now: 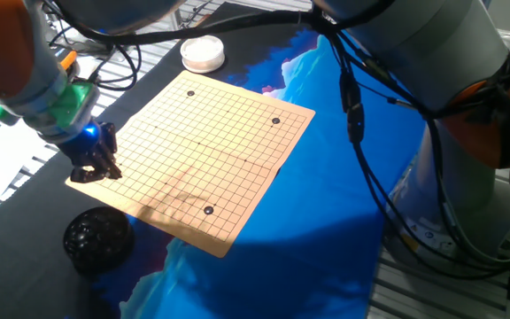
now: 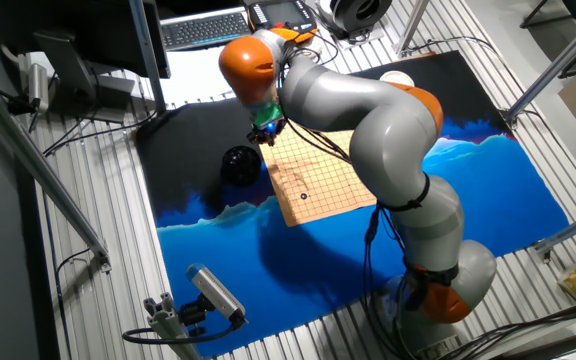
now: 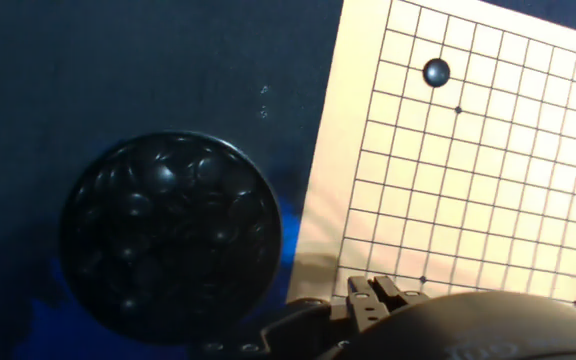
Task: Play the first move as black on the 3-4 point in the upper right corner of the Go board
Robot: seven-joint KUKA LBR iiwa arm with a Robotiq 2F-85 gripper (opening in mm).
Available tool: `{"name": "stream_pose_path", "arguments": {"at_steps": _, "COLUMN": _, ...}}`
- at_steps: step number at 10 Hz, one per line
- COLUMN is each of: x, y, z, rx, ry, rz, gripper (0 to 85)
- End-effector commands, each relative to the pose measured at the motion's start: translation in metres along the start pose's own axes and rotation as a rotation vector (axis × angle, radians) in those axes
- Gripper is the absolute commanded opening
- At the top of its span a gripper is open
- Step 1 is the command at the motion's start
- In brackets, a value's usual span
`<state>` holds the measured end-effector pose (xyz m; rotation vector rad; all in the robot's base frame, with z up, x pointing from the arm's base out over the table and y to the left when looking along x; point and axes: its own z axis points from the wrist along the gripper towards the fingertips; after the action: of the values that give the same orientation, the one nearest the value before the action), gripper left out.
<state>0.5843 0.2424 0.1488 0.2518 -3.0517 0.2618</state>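
Note:
The wooden Go board (image 1: 204, 152) lies on the dark mat; it also shows in the other fixed view (image 2: 320, 178) and the hand view (image 3: 488, 190). Three black stones sit on it near corners: (image 1: 190, 92), (image 1: 275, 120), (image 1: 208, 210). The hand view shows one stone (image 3: 435, 71). A black bowl of black stones (image 1: 98, 237) (image 3: 168, 235) stands off the board's near left corner. My gripper (image 1: 96, 167) (image 3: 378, 292) hangs low over the board's left corner. Its fingers stand close together. Whether a stone is between them is hidden.
A white bowl (image 1: 203, 53) stands beyond the board's far corner. Blue cloth (image 1: 326, 204) covers the table to the right of the board. Cables hang over the right side. A keyboard (image 2: 206, 27) lies at the table's far end.

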Motion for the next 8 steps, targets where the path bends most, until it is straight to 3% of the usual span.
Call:
{"name": "stream_pose_path", "arguments": {"at_steps": 1, "x": -0.0001, "y": -0.0003, "z": 0.0003, "rx": -0.078, "ry": 0.017, "rz": 0.045, "gripper": 0.0}}
{"name": "stream_pose_path", "arguments": {"at_steps": 3, "x": -0.0001, "y": -0.0003, "z": 0.0003, "rx": -0.233, "ry": 0.051, "rz": 0.156, "gripper": 0.0}}
{"name": "stream_pose_path", "arguments": {"at_steps": 5, "x": -0.0001, "y": -0.0003, "z": 0.0003, "rx": -0.281, "ry": 0.068, "rz": 0.213, "gripper": 0.0}}
{"name": "stream_pose_path", "arguments": {"at_steps": 8, "x": -0.0001, "y": -0.0003, "z": 0.0003, "rx": -0.291, "ry": 0.064, "rz": 0.222, "gripper": 0.0}}
